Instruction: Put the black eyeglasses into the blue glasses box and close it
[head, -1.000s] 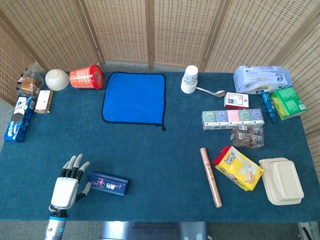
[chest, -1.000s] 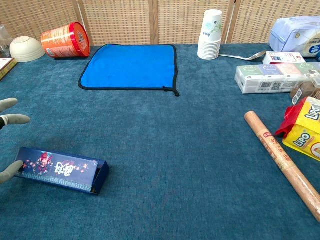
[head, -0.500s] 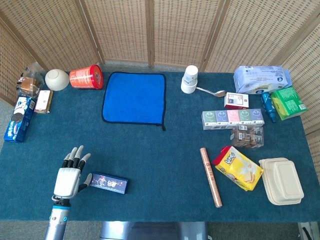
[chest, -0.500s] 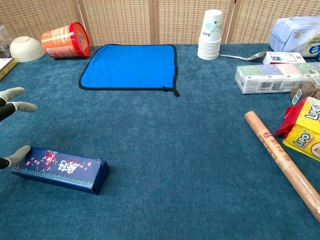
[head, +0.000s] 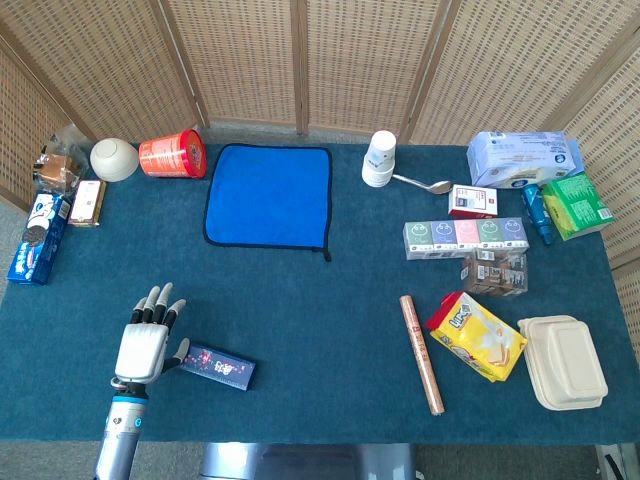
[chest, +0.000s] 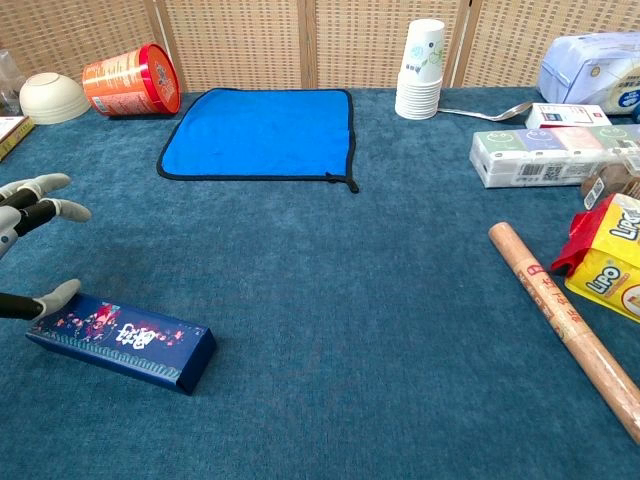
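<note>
The blue glasses box (head: 218, 366) (chest: 122, 342) lies shut on the table near the front left, long side slanting down to the right. My left hand (head: 146, 345) (chest: 28, 245) sits just left of it, fingers spread and empty, with the thumb touching the box's left end. No black eyeglasses show in either view. My right hand is out of both views.
A blue cloth (head: 270, 196) lies at the back centre, with a red can (head: 172, 155) and white bowl (head: 114, 158) to its left. Paper cups (head: 379, 158), a spoon, boxes, a brown roll (head: 422, 352), a yellow snack bag (head: 478, 335) and a takeaway container (head: 562, 362) fill the right side.
My left hand has shifted forward along the table, away from the front edge, and the box has turned slightly, its left end swinging up.
</note>
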